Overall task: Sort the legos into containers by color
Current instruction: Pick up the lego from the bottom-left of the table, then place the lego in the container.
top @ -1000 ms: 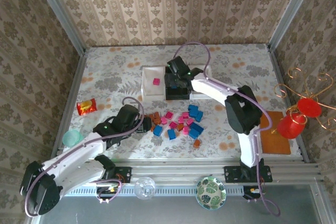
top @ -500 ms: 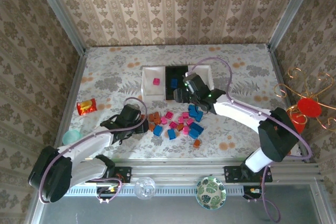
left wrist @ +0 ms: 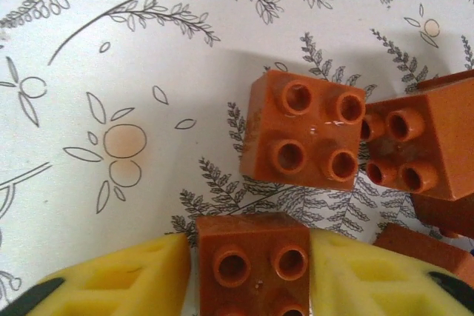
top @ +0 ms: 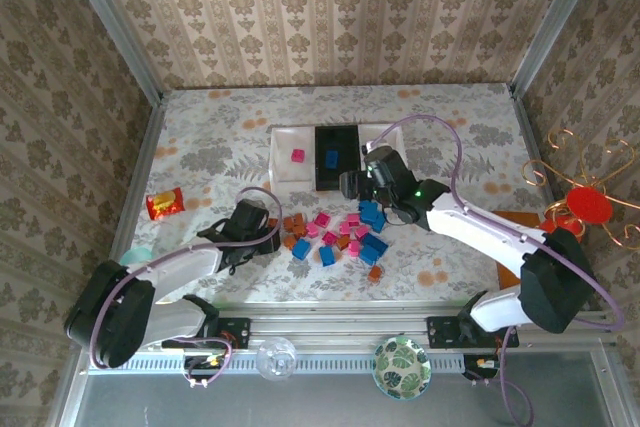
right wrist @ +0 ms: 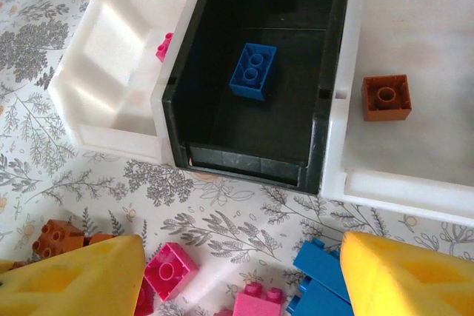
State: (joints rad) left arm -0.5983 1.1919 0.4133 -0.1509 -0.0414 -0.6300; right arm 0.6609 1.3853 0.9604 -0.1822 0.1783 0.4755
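Observation:
The legos lie in a loose pile (top: 340,232) of pink, blue and orange-brown bricks at mid table. The containers (top: 285,172) stand behind it. The left white tray holds a pink brick (right wrist: 163,47), the black tray a blue brick (right wrist: 253,72), and the right white tray an orange-brown brick (right wrist: 386,98). My left gripper (left wrist: 253,275) is low at the pile's left edge and open. It closely flanks an orange-brown brick (left wrist: 252,246): the right pad touches it and the left pad is a sliver away. My right gripper (right wrist: 241,275) hangs wide open in front of the black tray, holding nothing.
A red-orange snack packet (top: 164,204) lies at the left, with a teal cup (top: 137,255) nearer the front edge. A brown mat (top: 520,247) and a red wire ornament (top: 585,205) stand at the right. Metal rails edge the table.
My right gripper has pulled back from over the black tray toward the pile, leaving a blue brick in the tray. My left gripper has edged in around an orange-brown brick.

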